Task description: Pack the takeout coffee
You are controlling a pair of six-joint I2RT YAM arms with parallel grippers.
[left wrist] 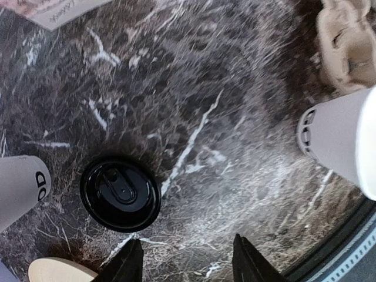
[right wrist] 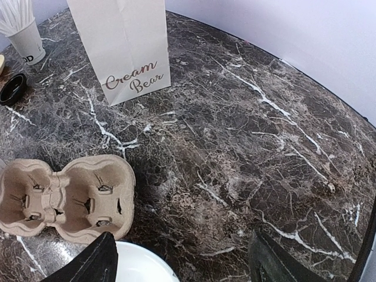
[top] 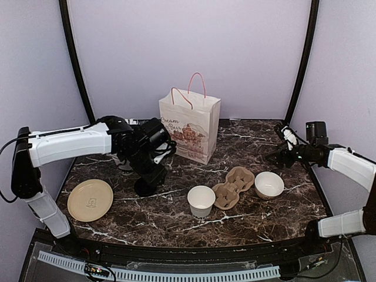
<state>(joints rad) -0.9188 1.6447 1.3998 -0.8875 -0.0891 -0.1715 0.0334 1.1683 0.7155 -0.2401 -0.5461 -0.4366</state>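
Now, from overhead, the left arm reaches across the marble table (top: pixel 176 220), and its gripper covers part of the black lid (top: pixel 143 188) beneath it. Switch to the left wrist camera and that lid is in plain sight: round, glossy, lying flat on the stone with a small tab on top. It sits just ahead of the left gripper (left wrist: pixel 187 261), whose fingers are spread wide with nothing between them. That same view catches the black lettering near the base of the white paper cup (left wrist: pixel 343 138) at the right edge (from above, the cup shows mostly its open mouth, with only a hint of print at the foot). The cup stands upright and uncovered near the front middle of the table, well apart from the lid and just beside the brown pulp cup carrier (top: pixel 234 187). A white bowl (top: pixel 269 184) sits on the carrier's other side, touching or nearly so, hard to call. Over on the right, the right gripper (right wrist: pixel 182 267) is held above the table, fingers spread and empty, looking down on the carrier and the bowl's rim. Its camera reads "Cream Bear" on the paper bag (right wrist: pixel 123 47). It also finds the cup of white straws (right wrist: pixel 23 32) at far left, which the overhead view largely hides behind the left arm. A tan plate (top: pixel 90 200) sits front left.
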